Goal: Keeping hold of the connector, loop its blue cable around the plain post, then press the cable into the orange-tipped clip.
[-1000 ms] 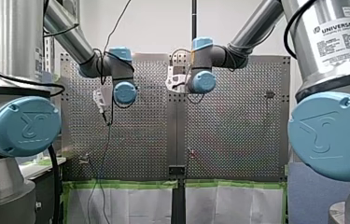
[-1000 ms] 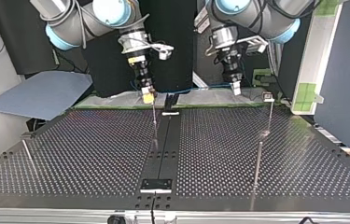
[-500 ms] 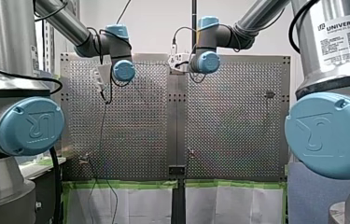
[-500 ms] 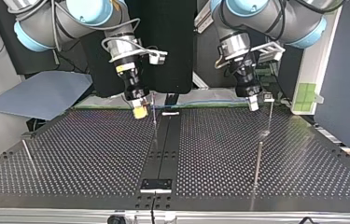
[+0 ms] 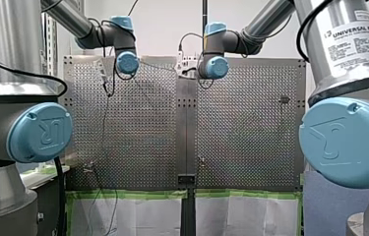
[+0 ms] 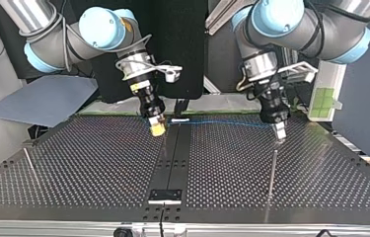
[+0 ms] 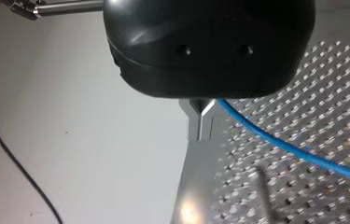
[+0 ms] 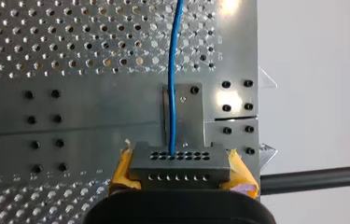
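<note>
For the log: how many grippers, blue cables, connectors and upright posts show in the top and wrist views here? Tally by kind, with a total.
Grippers: 2, my left gripper and my right gripper
Blue cable: 1
Connector: 1
Upright posts showing in the top view: 3
Total: 7

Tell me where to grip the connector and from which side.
Grip the connector by its two short ends, coming from behind, opposite the holed face where the blue cable leaves. The right gripper's yellow pads clamp it so, leaving the cable free.
</note>
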`<state>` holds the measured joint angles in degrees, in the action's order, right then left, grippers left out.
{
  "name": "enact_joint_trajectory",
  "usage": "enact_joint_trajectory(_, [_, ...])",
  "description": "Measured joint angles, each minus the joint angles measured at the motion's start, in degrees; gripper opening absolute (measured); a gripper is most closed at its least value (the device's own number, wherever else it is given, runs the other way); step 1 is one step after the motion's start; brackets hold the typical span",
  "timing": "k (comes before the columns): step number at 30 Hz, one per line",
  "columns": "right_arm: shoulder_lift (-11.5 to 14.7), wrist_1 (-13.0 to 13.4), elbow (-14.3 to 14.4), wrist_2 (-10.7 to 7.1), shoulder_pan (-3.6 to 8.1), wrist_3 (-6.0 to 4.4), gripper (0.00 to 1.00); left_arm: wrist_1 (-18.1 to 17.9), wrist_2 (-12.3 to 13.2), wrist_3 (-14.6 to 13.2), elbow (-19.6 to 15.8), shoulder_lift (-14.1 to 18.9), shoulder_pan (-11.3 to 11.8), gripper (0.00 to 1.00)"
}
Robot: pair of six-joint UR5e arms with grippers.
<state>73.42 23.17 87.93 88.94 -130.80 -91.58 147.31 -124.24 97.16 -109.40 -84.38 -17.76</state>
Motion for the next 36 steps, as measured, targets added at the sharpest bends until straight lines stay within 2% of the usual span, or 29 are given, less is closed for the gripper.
enact_joint_trajectory(6, [-0.37,-0.69,-2.28,-0.98,0.01,-0.01,0.00,3.47,3.29,0.35,3.48,0.40,3.47,0.00])
enact_joint_trajectory(14, [-0.51,-0.80,-4.50,-3.04,-0.10,-0.28,0.00,7.52,5.36,0.48,7.50,-0.32,7.50,0.00])
enact_joint_trajectory(18, [-0.62,-0.86,-5.52,-3.38,-0.06,-0.50,0.00,9.68,7.03,0.48,9.66,-1.84,9.15,0.00])
enact_joint_trajectory(23, [-1.07,-1.12,-6.72,-3.78,0.01,-0.69,0.00,12.23,9.31,0.59,12.24,-4.19,10.05,0.00])
enact_joint_trajectory(27, [-1.39,-1.07,-7.43,-3.88,0.04,-0.72,0.00,14.58,10.96,1.46,14.26,-6.37,11.50,0.00])
enact_joint_trajectory(31, [-1.65,-1.20,-7.96,-4.06,0.05,-0.72,0.00,16.63,12.90,1.81,14.89,-7.55,13.55,0.00])
enact_joint_trajectory(36, [-1.88,-1.30,-8.13,-4.19,0.07,-0.73,0.00,17.20,14.38,2.27,15.02,-7.82,16.21,0.00])
